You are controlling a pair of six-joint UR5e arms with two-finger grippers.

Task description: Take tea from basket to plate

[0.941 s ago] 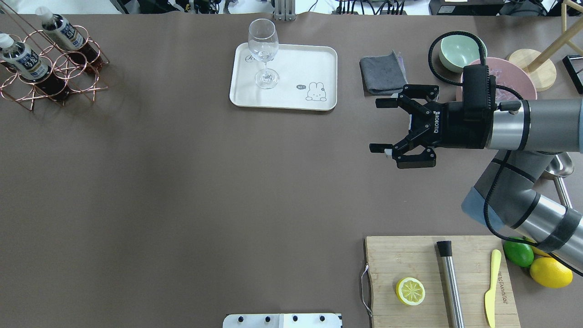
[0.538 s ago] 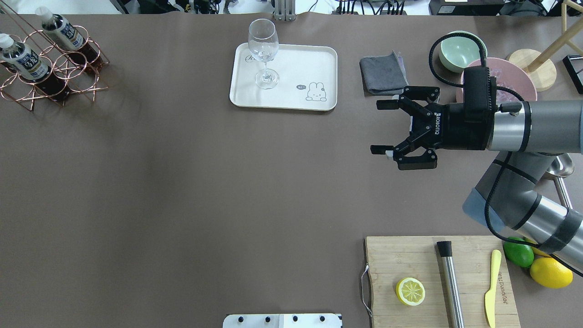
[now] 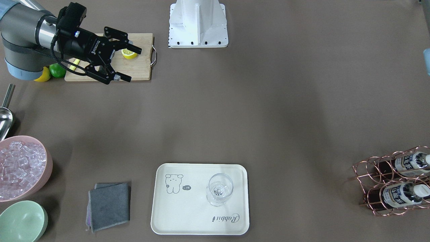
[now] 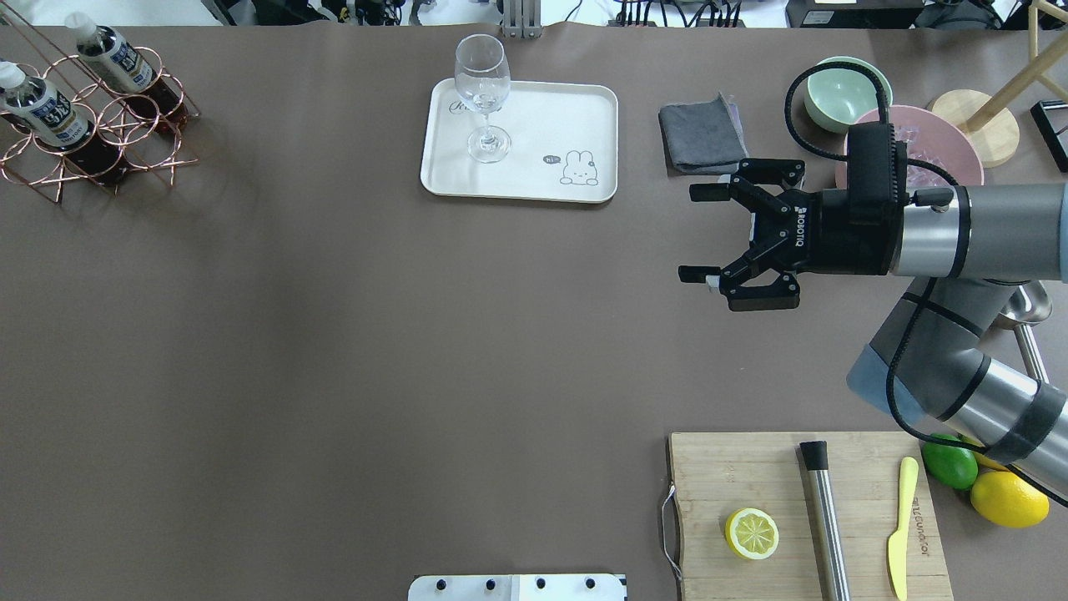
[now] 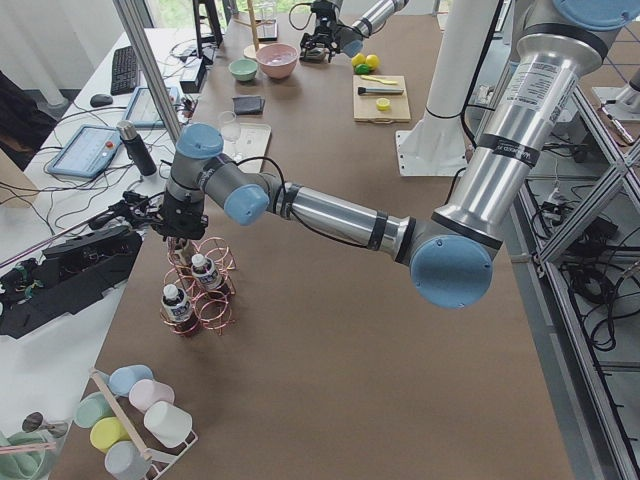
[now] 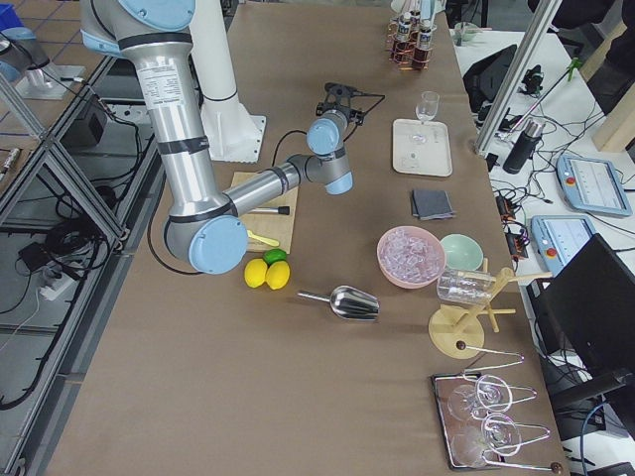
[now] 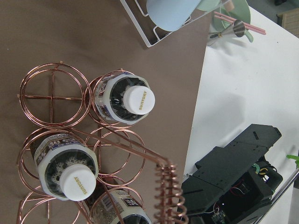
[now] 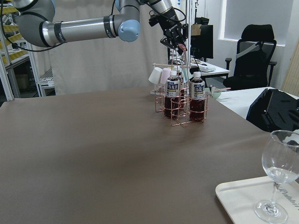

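Observation:
Three tea bottles stand in the basket (image 7: 51, 93) in the left wrist view: one (image 7: 131, 98), a second (image 7: 70, 172) and a third at the bottom edge (image 7: 124, 207). Overhead, the basket (image 4: 125, 125) sits at the far left with two bottles showing (image 4: 108, 54) (image 4: 42, 104). My left gripper (image 5: 170, 232) hangs just above the basket's wire handle (image 7: 168, 186); it also shows small in the right wrist view (image 8: 174, 37). It is partly open; I cannot tell if it is closing. The plate (image 4: 551, 117) holds a wine glass (image 4: 484, 92). My right gripper (image 4: 691, 232) is open and empty, right of the plate.
A grey cloth (image 4: 701, 133), a pale green bowl (image 4: 843, 96) and a pink ice bowl (image 4: 943, 142) lie behind the right gripper. A cutting board (image 4: 751, 467) with a lemon half (image 4: 752, 532), a steel muddler and a yellow knife is at the near right. A cup rack (image 5: 130, 420) stands beyond the basket.

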